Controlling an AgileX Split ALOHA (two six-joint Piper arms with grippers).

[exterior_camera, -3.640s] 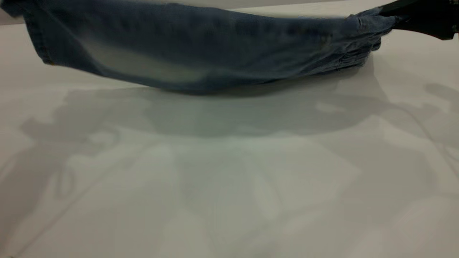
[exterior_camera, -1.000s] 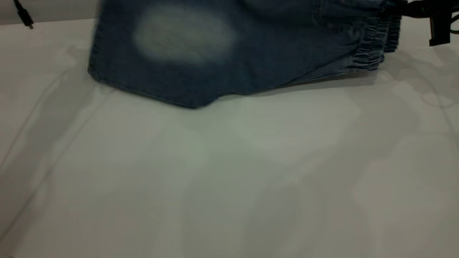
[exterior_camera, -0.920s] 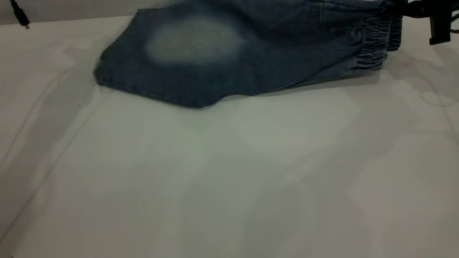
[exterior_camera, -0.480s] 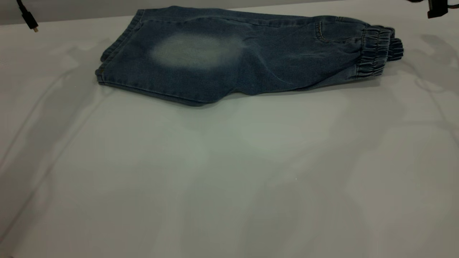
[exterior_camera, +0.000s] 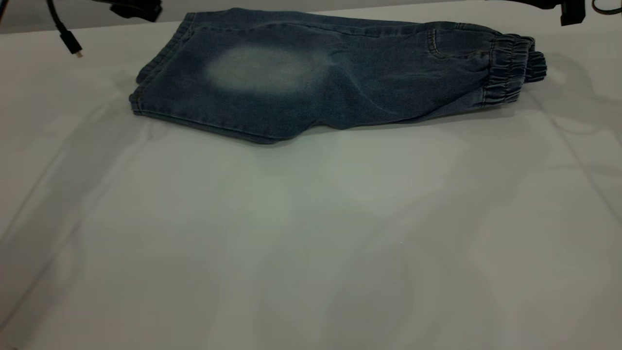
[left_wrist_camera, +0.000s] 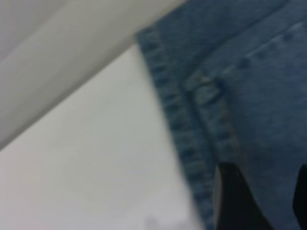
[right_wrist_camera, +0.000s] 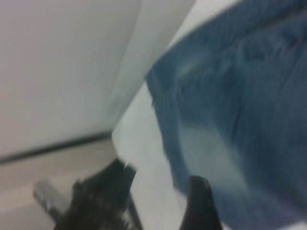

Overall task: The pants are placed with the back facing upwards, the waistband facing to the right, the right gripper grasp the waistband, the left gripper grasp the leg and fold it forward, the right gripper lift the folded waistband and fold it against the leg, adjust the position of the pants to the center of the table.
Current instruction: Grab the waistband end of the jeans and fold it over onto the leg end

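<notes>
The pants point(exterior_camera: 330, 82) lie folded lengthwise on the far part of the table point(exterior_camera: 311, 233), one leg point(exterior_camera: 218, 92) on top with a pale faded patch. Their hem points left and the gathered waistband point(exterior_camera: 510, 68) right. My left gripper point(exterior_camera: 133, 8) hovers just beyond the hem corner. In the left wrist view its fingers point(left_wrist_camera: 235, 201) stand apart over the denim hem point(left_wrist_camera: 187, 139), holding nothing. My right gripper point(exterior_camera: 568, 10) hangs above and to the right of the waistband, clear of it. One of its fingers point(right_wrist_camera: 199, 206) shows over the denim point(right_wrist_camera: 240, 110), gripping nothing.
A black cable with a plug point(exterior_camera: 70, 46) dangles at the far left above the table. The wide near part of the white tabletop lies in front of the pants. The table's far edge runs just behind them.
The pants, held up by both grippers earlier, came down onto the table and were let go. The right gripper moved sideways away from the waistband; the left gripper and cable came into view.
</notes>
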